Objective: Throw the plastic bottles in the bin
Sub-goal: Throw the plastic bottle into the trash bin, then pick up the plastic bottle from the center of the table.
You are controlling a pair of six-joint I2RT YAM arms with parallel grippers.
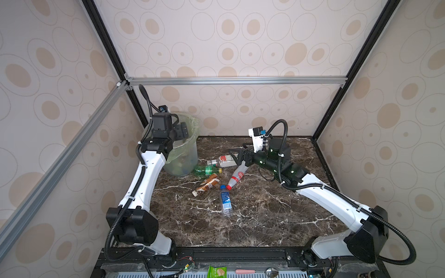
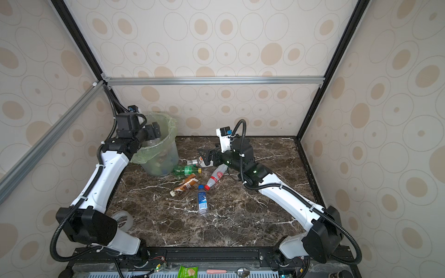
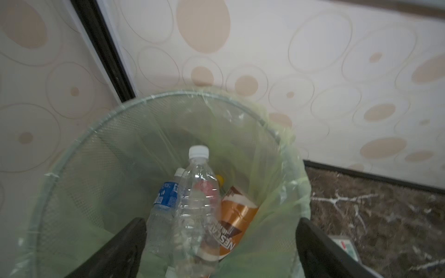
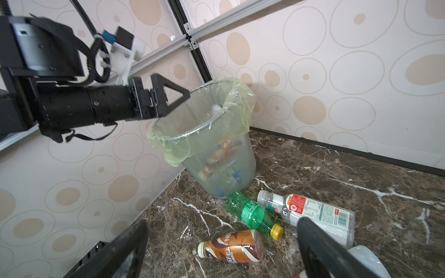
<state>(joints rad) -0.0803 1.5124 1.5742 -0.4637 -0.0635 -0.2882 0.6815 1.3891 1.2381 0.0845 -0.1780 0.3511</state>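
Trouble is likeliest at the bin. Your left gripper hangs over its mouth with the jaws wide apart and nothing gripped. A clear white-capped bottle sits loose between them, cap up, above a blue-labelled bottle and a brown-labelled bottle already inside. One finger is just beside the loose green liner folded over the rim, so I judge that a careless pull-back could catch the bag and drag or tip the bin. Whether the clear bottle is falling or resting I cannot tell; if it stands tall, it may block later drops.

Your right gripper is also spread open and empty, high over the red-white labelled bottle. That one lies just beside or touching the green bottle, with a brown bottle near. Closing down among them could nudge a round bottle into rolling, or pinch two at once.

Only the left wrist view looks down into the bin. Only the right wrist view shows the left gripper side-on over the rim, and the bin's mesh wall. Both top views alone give you the full count on the table: five bottles, including a slim red-capped bottle and a blue-capped bottle farther from the bin.
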